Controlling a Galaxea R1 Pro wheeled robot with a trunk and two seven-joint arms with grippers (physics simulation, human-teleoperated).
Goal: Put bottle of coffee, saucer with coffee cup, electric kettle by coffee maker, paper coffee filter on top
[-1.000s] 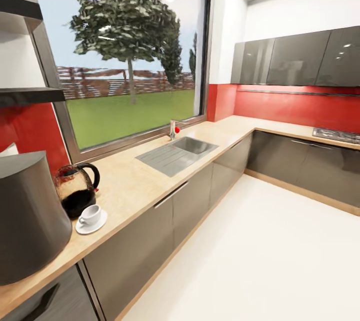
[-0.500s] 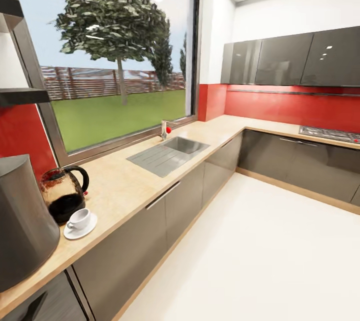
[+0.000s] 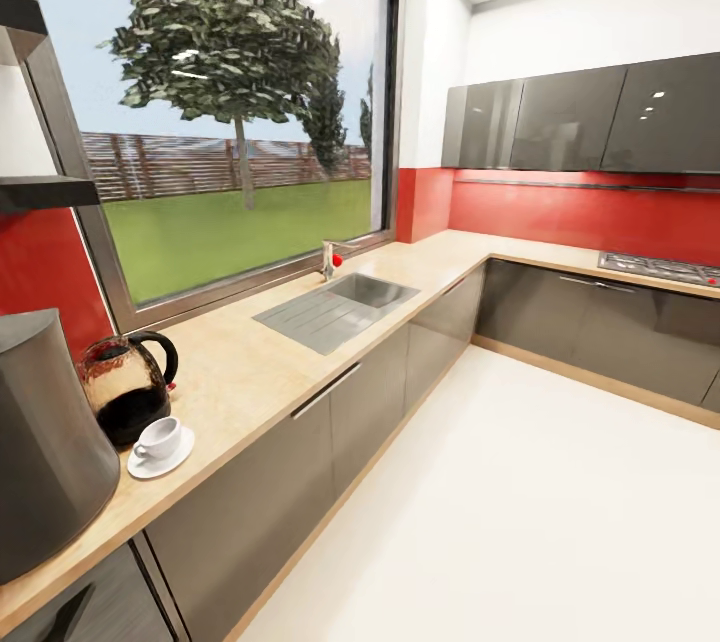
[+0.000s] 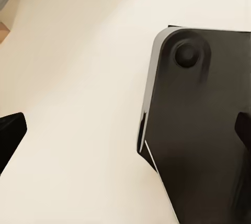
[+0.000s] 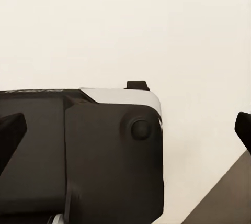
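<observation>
With both pincers seemingly released and empty, cup on saucer beside kettle near the desk edge, a careless pass could knock them off.

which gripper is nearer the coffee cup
Likely left: the coffee cup sits at the robot's left; left gripper and right gripper both point at floor, away from it.

White coffee cup, white saucer
</observation>
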